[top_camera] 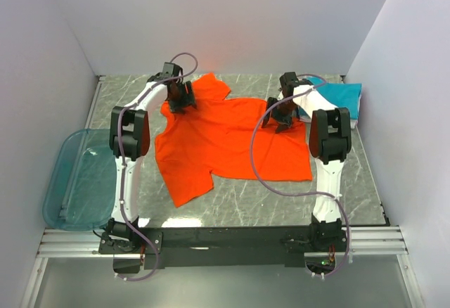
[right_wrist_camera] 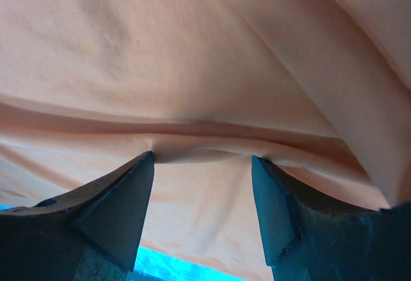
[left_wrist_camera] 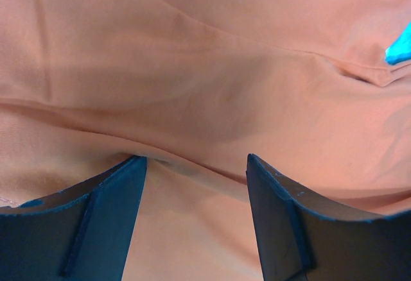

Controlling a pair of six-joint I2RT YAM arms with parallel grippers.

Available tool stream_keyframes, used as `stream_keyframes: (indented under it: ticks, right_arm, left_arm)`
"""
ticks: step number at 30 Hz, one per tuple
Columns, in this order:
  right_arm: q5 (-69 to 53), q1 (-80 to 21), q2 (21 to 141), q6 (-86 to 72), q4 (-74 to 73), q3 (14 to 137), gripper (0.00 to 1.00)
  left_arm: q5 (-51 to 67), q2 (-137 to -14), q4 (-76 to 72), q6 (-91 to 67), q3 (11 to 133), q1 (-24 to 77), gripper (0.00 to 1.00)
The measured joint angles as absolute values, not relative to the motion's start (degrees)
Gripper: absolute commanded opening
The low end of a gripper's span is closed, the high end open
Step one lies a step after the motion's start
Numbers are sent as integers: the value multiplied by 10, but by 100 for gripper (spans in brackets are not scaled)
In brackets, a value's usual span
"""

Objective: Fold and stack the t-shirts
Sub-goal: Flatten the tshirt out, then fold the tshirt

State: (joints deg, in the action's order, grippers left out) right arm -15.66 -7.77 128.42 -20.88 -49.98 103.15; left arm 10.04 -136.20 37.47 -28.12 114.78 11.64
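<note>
A bright orange-red t-shirt (top_camera: 225,143) lies spread out on the marble table, one sleeve pointing to the back and one to the front left. My left gripper (top_camera: 180,101) is down on its back left part, near the rear sleeve. Its jaws are open, and both fingertips (left_wrist_camera: 138,165) press into the cloth (left_wrist_camera: 192,69). My right gripper (top_camera: 279,121) stands on the shirt's back right edge, also open, with a low ridge of cloth (right_wrist_camera: 199,143) between its tips. A folded teal t-shirt (top_camera: 343,99) lies at the back right corner.
A translucent blue-green bin (top_camera: 74,178) hangs off the table's left edge. White walls close in the back and both sides. Bare marble (top_camera: 239,206) shows in front of the shirt. A strip of teal (right_wrist_camera: 167,268) shows under the shirt's edge in the right wrist view.
</note>
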Motion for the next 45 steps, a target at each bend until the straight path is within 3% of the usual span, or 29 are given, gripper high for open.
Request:
stream_keyframes:
  ticks: [13, 20, 30, 45]
  right_arm:
    - [-146, -78, 1293, -201, -509, 1056, 68]
    - [-139, -78, 1210, -204, -480, 1017, 68]
    - [-113, -77, 1045, -220, -432, 793, 68]
    - [-38, -48, 868, -266, -427, 525, 67]
  left_arm:
    - [100, -1372, 357, -276, 1172, 115, 74]
    - [88, -1307, 352, -276, 1152, 113, 74]
    - [73, -1093, 300, -279, 958, 120, 72]
    - [54, -938, 284, -312, 658, 162, 71]
